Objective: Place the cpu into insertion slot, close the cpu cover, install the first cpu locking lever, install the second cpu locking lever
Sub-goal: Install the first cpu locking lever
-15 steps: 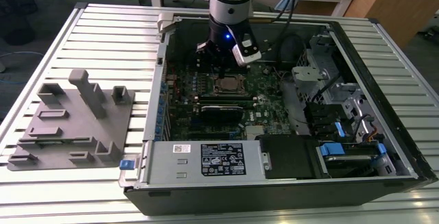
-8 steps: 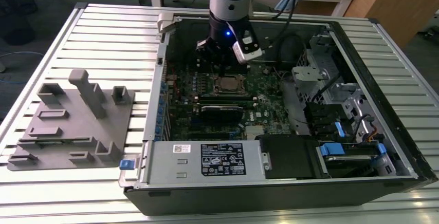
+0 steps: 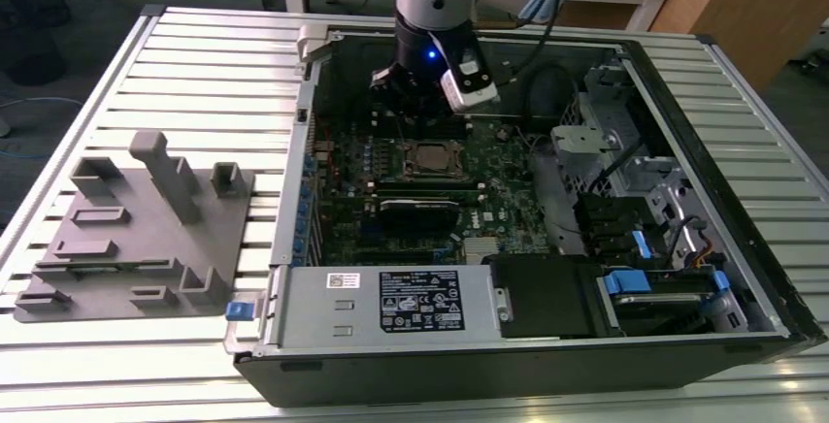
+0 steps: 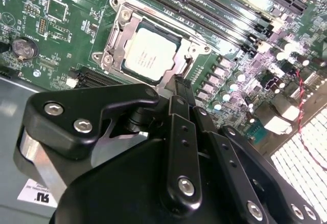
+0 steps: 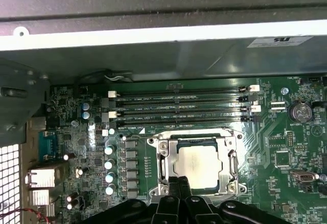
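Observation:
The cpu point(image 5: 200, 165) lies flat in the middle of the green board, its silver-grey top showing in both wrist views point(image 4: 149, 55). The silvery cpu cover point(image 5: 164, 169) lies down flat around it as a frame point(image 4: 118, 34). The insertion slot is hidden under these two. My gripper point(image 5: 179, 184) hangs just above the socket's edge with its black fingers point(image 4: 182, 92) together and nothing between them. In the exterior view the gripper point(image 3: 412, 105) sits inside the open computer case, a little behind the cpu point(image 3: 432, 159).
Long black memory slots point(image 5: 179, 109) run beside the socket, with a row of capacitors point(image 5: 109, 170) on another side. The case walls point(image 3: 295, 161) ring the board. A power supply box point(image 3: 388, 297) fills the case front. A grey fixture point(image 3: 143, 229) stands at the exterior view's left.

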You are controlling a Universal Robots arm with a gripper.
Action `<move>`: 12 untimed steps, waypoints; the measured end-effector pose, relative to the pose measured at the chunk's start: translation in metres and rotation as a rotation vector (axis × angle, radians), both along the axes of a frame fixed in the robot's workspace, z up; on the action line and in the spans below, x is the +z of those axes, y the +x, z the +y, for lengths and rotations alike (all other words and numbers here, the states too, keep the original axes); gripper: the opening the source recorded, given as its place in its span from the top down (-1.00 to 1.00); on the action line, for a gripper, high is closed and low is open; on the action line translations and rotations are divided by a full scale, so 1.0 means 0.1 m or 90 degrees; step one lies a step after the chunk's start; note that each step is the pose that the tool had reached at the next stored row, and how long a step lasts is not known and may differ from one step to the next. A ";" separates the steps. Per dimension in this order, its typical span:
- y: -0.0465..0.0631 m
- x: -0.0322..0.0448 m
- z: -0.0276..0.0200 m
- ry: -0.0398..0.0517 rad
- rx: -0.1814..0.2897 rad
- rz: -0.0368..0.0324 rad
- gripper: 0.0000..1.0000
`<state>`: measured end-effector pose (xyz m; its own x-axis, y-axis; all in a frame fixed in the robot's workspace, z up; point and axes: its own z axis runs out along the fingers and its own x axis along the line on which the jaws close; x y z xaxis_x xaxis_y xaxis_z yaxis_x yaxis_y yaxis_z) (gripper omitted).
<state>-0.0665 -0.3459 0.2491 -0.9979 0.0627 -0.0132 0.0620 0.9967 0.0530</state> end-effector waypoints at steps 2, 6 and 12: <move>0.00 0.000 0.000 0.0001 0.000 -0.0001 0.80; 0.00 0.001 0.000 0.0000 0.000 0.0000 0.80; 0.00 0.002 0.000 0.0001 0.000 0.0000 0.80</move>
